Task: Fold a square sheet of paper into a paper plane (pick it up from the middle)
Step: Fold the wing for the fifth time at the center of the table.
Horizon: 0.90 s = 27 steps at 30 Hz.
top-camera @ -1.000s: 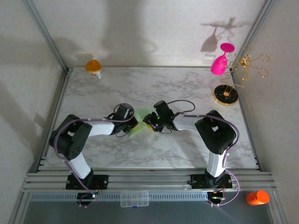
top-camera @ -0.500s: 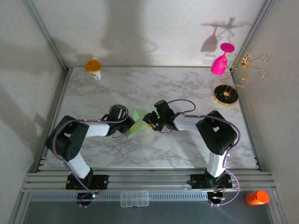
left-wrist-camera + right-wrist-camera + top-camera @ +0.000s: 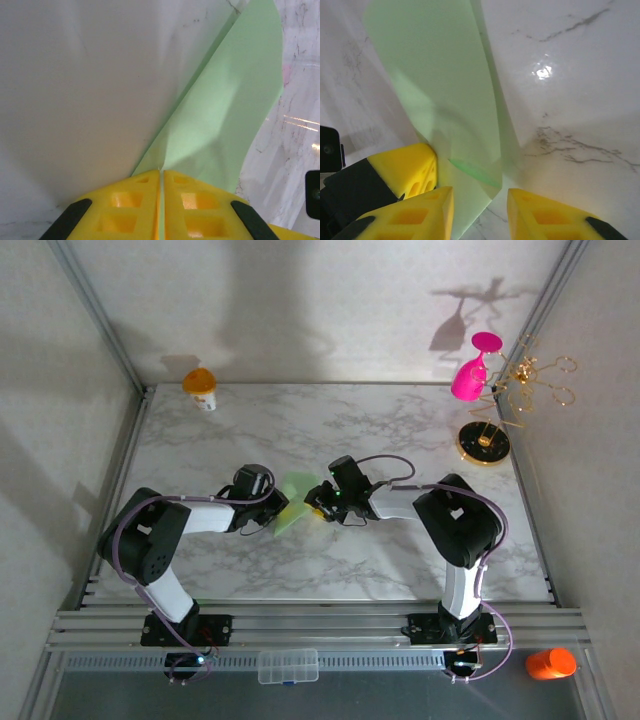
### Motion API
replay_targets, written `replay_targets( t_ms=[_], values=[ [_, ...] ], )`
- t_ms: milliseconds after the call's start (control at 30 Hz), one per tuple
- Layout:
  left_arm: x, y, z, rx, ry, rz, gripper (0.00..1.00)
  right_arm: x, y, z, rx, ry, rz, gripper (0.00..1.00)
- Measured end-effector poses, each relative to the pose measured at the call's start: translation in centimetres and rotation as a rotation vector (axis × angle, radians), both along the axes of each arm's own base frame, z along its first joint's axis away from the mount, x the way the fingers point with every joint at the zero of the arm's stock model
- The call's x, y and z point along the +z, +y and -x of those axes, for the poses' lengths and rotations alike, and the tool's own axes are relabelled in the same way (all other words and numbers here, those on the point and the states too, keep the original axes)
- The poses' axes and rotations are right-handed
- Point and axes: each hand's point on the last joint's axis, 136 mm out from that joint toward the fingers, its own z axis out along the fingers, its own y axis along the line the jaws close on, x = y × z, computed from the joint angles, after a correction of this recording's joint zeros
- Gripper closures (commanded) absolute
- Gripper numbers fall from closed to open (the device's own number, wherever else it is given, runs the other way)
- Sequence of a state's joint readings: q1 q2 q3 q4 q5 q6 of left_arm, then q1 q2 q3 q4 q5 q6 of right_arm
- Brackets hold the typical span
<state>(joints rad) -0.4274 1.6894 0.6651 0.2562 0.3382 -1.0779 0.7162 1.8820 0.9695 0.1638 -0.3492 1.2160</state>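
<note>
Centre of frame: square sheet of paper (image 3: 298, 486) part-folded above tabletop (image 3: 400, 430). Left claw (image 3: 161, 172) clamped on its edge; I log recent leftward shift, sheet drawn taut. Right claw (image 3: 480, 195) spread, straddling sheet; next crease pending.

I am reaching my left arm (image 3: 212, 515) and right arm (image 3: 402, 503) inward over the marble surface (image 3: 400, 430), my left jaws and right jaws meeting at opposite edges of the pale green paper (image 3: 298, 488), which is sitting creased between them.
</note>
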Motion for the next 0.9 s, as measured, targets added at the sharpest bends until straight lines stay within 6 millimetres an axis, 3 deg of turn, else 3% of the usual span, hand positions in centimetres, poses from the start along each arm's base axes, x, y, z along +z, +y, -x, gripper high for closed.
replay_targets(
  t_ms=[400,567,900],
  values=[
    [0.0,0.0,0.0,0.0,0.0,0.0,0.88,1.1,1.5,-0.1,0.047,-0.014,-0.072,0.75],
    [0.0,0.0,0.0,0.0,0.0,0.0,0.88,0.4,1.9,0.0,0.06,-0.001,-0.08,0.77],
    [0.3,0.0,0.2,-0.005,0.003,0.004,0.82,0.0,2.2,-0.1,0.084,-0.011,-0.076,0.92]
  ],
)
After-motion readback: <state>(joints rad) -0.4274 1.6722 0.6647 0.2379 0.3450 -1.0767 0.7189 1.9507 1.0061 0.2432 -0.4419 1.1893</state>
